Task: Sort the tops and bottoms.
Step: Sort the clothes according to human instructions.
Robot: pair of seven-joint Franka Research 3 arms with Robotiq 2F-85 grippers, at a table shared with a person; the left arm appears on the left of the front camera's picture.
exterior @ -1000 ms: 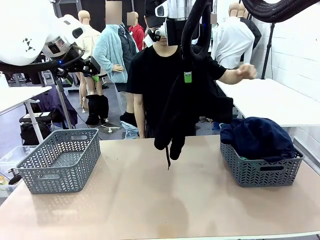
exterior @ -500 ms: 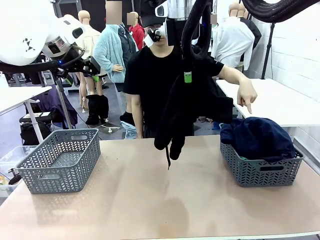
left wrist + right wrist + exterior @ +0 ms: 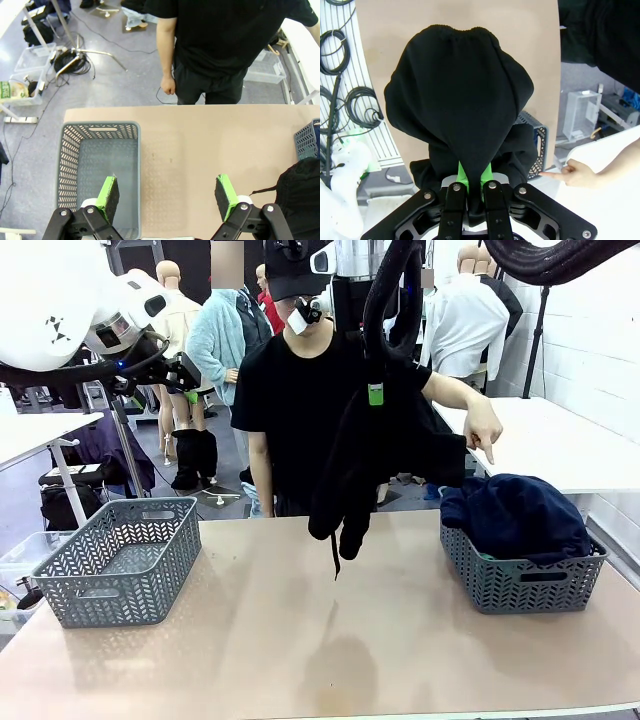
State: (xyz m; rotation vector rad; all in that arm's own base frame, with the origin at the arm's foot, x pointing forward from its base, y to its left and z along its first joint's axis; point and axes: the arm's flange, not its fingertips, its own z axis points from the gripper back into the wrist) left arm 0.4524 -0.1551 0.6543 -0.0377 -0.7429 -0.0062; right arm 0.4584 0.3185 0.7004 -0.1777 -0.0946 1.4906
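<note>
The right gripper (image 3: 375,392) is clenched on a black garment (image 3: 345,475), pinching a fold of cloth between its green pads (image 3: 461,175) so that the rest hangs free, well above the middle of the surface (image 3: 330,640). Held high like this, the cloth dangles at full length with a thin drawstring trailing below, which lets anyone judge what kind of garment it is before it goes into a bin. In the right wrist view the bunched hem bulges out past the jaws, and the grip looks firm.

The person's hand (image 3: 484,427) points down with one finger at the right basket (image 3: 525,580), which stands at the surface's right edge and already holds a dark navy shirt (image 3: 520,515) heaped above the rim. The gesture reads as a cue that the hanging piece belongs there; the garment looks like a bottom, a pair of pants.

The left basket (image 3: 120,560) sits near the surface's left edge with no clothing visible in it from the left wrist view, presumably reserved for the other class. The left gripper (image 3: 167,192) hangs released over that basket's inner wall, jaws wide and holding nothing, parked clear of the working arm. The next move likely calls for carrying the cloth sideways and high enough for its tail to clear the basket rim.
</note>
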